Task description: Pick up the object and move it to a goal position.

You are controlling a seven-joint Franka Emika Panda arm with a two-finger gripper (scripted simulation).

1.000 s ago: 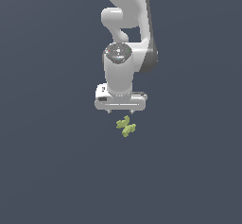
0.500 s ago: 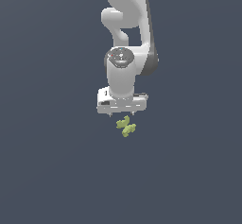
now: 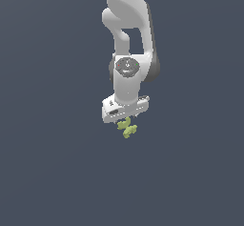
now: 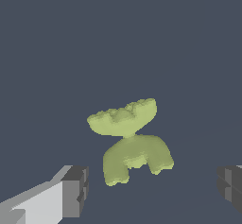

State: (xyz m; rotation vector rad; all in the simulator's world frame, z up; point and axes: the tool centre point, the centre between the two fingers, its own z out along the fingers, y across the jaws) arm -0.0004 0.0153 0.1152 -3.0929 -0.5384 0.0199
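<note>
One second has brought the tool [image 3: 124, 120] lower over the object [image 3: 127, 128] at frame centre, jaws spread, apparently straddling it, grasp pending.

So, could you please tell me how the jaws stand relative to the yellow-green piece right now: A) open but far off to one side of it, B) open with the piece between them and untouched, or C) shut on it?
B: in the wrist view the object sits in the gap between the two dark fingertips, clear of both.
</note>
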